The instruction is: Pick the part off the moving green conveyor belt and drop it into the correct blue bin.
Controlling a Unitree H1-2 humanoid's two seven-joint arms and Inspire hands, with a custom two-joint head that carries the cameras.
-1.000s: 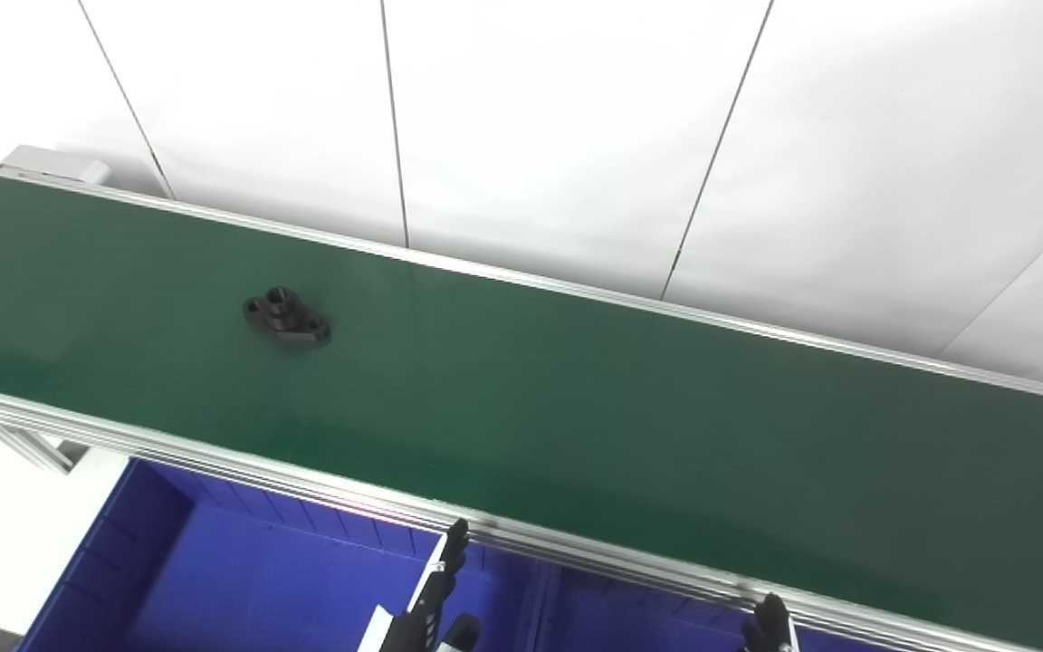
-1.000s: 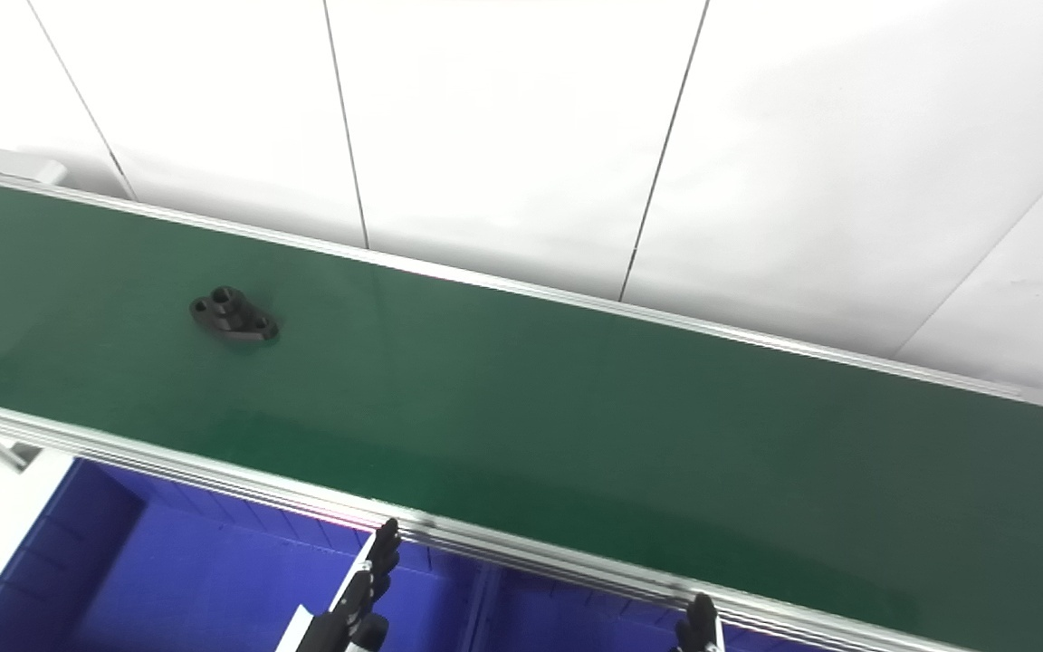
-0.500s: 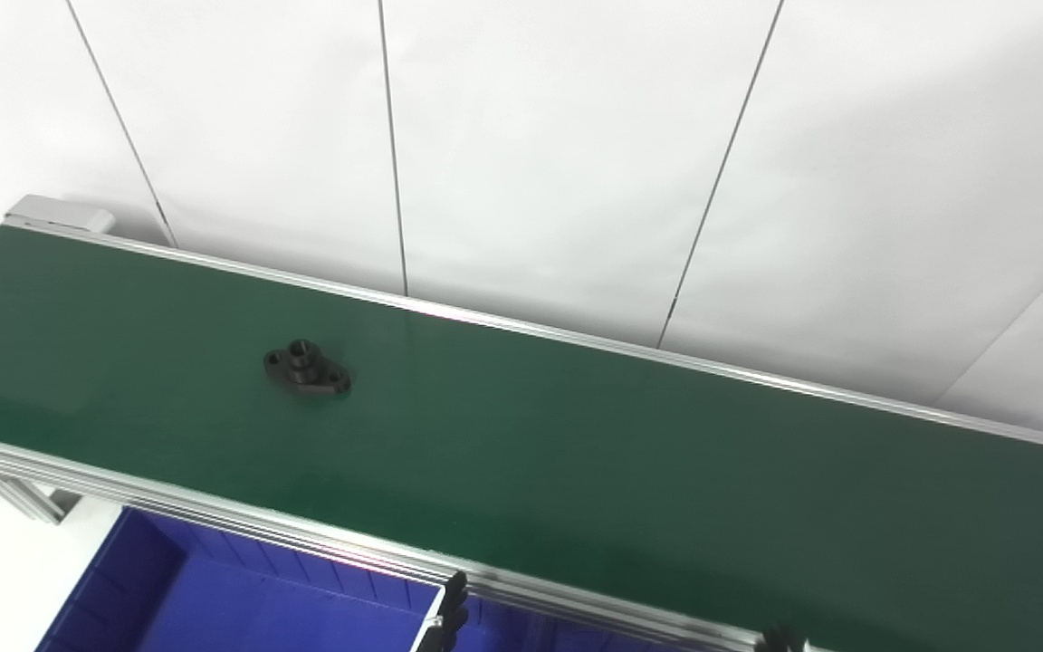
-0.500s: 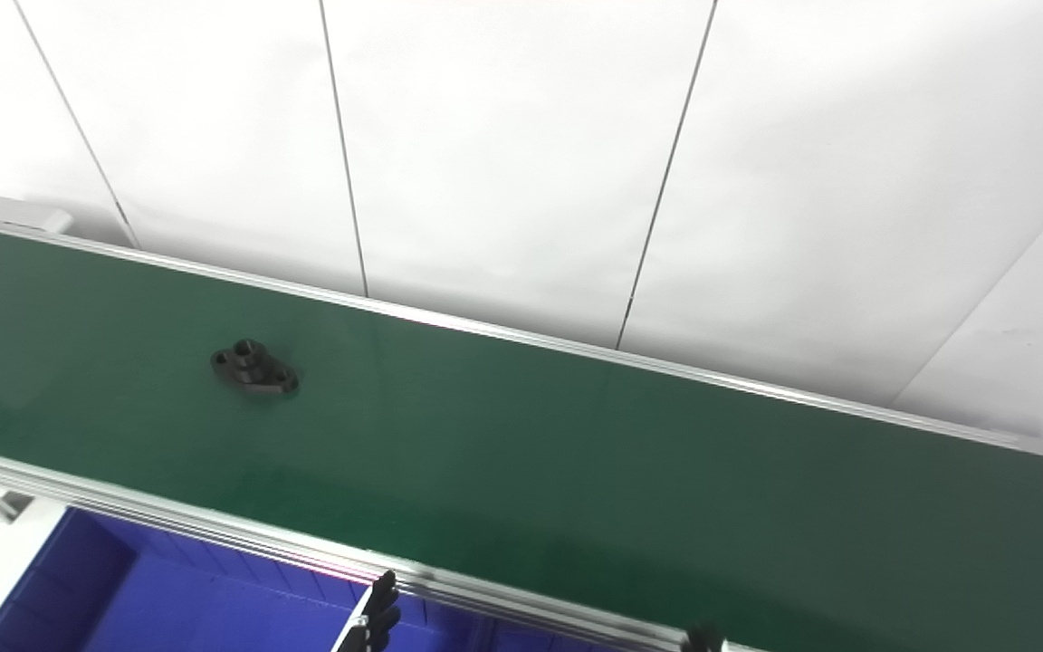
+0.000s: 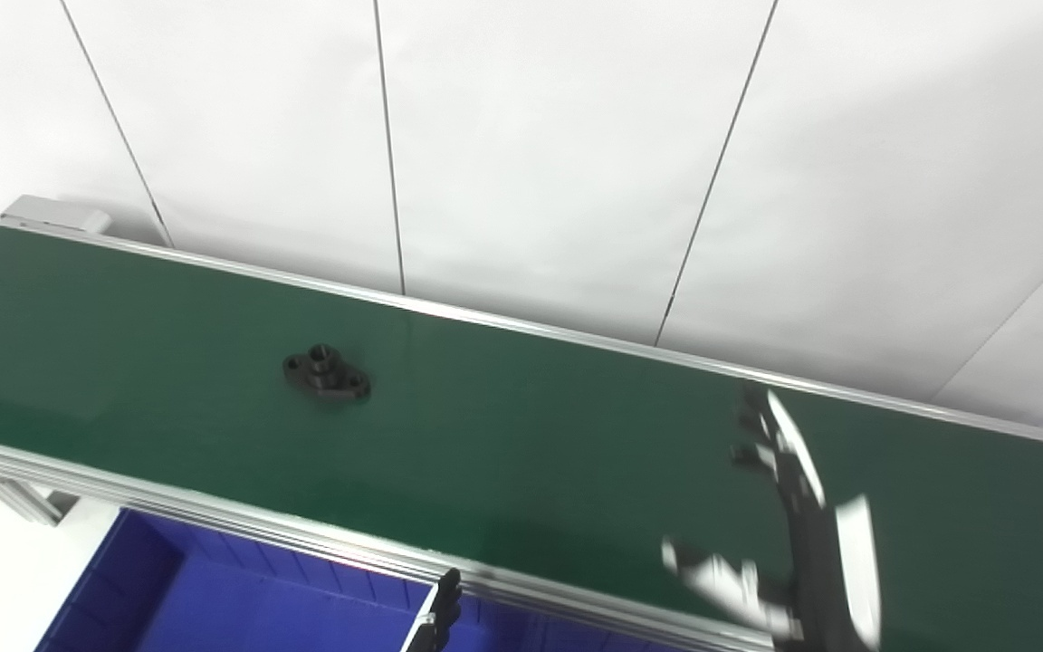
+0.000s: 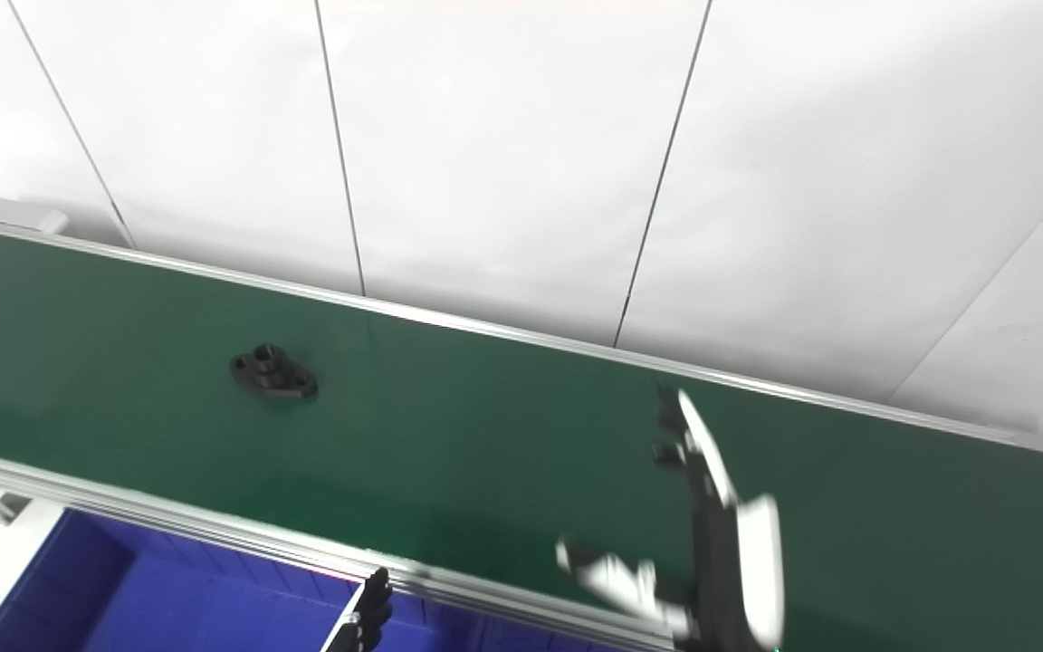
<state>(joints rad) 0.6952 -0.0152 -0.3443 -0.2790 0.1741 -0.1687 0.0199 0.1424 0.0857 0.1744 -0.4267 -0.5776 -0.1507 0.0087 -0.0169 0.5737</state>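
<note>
Where white wall panels [image 5: 540, 154] back the green belt [image 5: 531, 435], the right hand [image 5: 793, 534] hovers spread — blurred.

Green conveyor belt [image 5: 531, 435] carrying one black part [image 5: 326, 373] at left; blurred right hand [image 5: 793, 534] over belt, fingers apart; left hand [image 5: 435, 620] fingertips at bottom edge; blue bin [image 5: 214, 598] below.

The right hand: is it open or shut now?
Open. The right hand is over the belt with fingers and thumb spread, holding nothing.
</note>
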